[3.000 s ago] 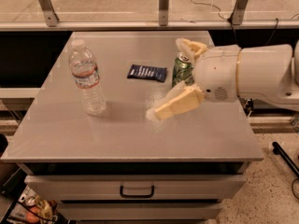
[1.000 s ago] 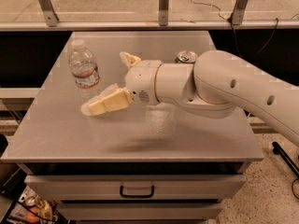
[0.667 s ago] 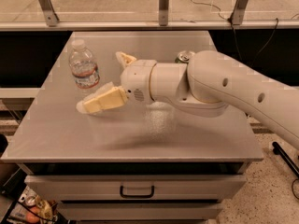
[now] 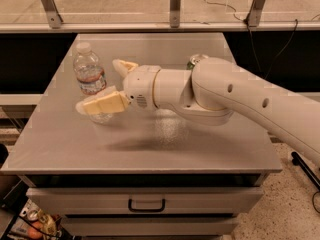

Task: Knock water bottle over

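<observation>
Grey flat-topped cabinet table (image 4: 165,149) with a drawer below, black pull handle (image 4: 146,204) at its front. Metal railing posts and a pale floor lie behind.

Clear ribbed plastic water bottle (image 4: 89,73), white cap, red-and-white label band: upright on the left rear part of the tabletop.

White robot arm (image 4: 240,101) reaches in from the right, low over the table, across its middle. Gripper (image 4: 98,85) sits at the bottle. Its two cream-coloured fingers are spread wide apart. One finger (image 4: 102,104) crosses in front of the bottle's lower part; the other (image 4: 125,66) points up just right of the bottle. Contact with the bottle: cannot tell.

Green soda can (image 4: 197,60) only partly seen, its top showing behind the arm, rear right of centre.
</observation>
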Tool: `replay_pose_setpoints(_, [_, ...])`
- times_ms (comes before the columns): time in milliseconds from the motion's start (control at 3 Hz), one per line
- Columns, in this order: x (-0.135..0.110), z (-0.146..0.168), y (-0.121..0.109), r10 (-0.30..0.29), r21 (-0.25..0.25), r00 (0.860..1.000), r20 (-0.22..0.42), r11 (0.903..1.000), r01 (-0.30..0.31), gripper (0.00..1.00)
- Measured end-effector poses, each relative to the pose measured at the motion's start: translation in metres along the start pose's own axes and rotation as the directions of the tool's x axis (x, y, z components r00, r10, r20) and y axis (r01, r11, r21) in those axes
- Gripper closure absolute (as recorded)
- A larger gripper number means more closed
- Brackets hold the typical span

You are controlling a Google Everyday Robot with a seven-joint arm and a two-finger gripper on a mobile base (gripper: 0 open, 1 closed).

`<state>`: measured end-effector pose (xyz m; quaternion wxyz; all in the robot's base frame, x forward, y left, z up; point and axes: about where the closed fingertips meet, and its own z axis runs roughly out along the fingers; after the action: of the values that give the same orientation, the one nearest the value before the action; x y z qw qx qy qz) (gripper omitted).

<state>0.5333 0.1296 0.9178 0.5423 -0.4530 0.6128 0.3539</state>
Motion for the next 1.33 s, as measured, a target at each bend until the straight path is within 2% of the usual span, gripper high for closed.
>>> replay_pose_setpoints(1000, [-0.0085,0.0081,0.0047,-0.015,-0.022,1.000,0.012,0.9996,0.016,0.85])
replay_pose_setpoints(1333, [-0.0099,0.0095,0.0067,-0.018,-0.025,1.000,0.012,0.9995,0.018,1.00])
